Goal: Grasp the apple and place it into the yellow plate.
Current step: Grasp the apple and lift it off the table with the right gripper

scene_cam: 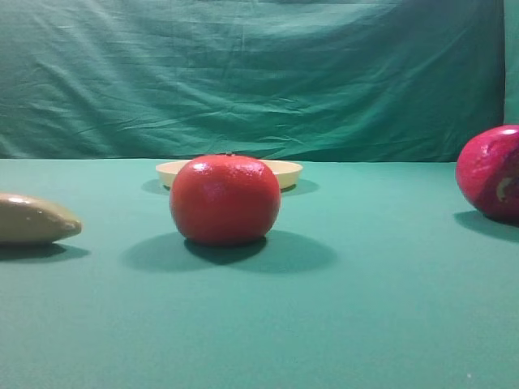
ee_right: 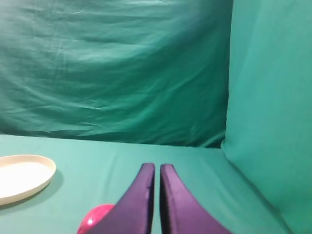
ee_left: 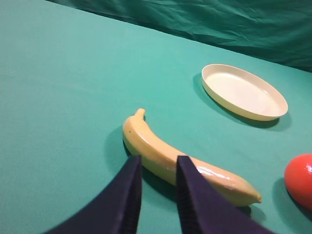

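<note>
The apple (scene_cam: 491, 172), glossy magenta-pink, rests on the green cloth at the right edge of the exterior view. A sliver of the apple (ee_right: 96, 220) shows low in the right wrist view, just left of my right gripper (ee_right: 157, 166), which hangs above it, shut and empty. The yellow plate (scene_cam: 288, 172) lies at the back, half hidden by an orange-red fruit; the plate (ee_right: 22, 176) is empty, as the plate (ee_left: 243, 91) in the left wrist view confirms. My left gripper (ee_left: 157, 161) hovers over a banana with its fingers a little apart, holding nothing. Neither gripper shows in the exterior view.
An orange-red round fruit (scene_cam: 225, 199) sits mid-table in front of the plate, also the fruit (ee_left: 301, 179) at the left wrist view's right edge. A beige-yellow banana (ee_left: 180, 163) lies to the left, its tip (scene_cam: 32, 219) at the exterior view's left edge. A green backdrop (scene_cam: 259, 73) closes the rear.
</note>
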### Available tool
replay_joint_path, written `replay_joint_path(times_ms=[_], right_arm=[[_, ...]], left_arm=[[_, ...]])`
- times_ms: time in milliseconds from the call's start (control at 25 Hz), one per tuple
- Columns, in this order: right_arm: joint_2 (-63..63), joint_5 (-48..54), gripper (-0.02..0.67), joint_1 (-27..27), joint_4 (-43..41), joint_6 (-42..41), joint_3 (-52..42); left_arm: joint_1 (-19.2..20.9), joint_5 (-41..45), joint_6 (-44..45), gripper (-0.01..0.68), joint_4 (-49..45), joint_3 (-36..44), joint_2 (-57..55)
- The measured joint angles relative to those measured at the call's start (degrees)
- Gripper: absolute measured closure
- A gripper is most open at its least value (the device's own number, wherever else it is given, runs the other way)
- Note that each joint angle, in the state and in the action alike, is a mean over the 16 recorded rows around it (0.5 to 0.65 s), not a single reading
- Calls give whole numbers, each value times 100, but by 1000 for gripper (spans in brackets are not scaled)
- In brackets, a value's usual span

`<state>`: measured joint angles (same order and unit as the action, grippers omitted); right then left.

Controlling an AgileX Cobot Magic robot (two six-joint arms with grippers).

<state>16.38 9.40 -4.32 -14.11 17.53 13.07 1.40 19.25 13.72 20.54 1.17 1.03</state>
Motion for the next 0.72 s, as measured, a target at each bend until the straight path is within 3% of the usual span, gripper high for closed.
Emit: replay_joint_path(times_ms=[360,720], right_arm=[[2366,1354,649,-217,21,-404,1751],[3958,1913,634,-957,89,-920,2500]], left_arm=[[0,0,0,516,0,0,0],[0,0,0,516,0,0,0]])
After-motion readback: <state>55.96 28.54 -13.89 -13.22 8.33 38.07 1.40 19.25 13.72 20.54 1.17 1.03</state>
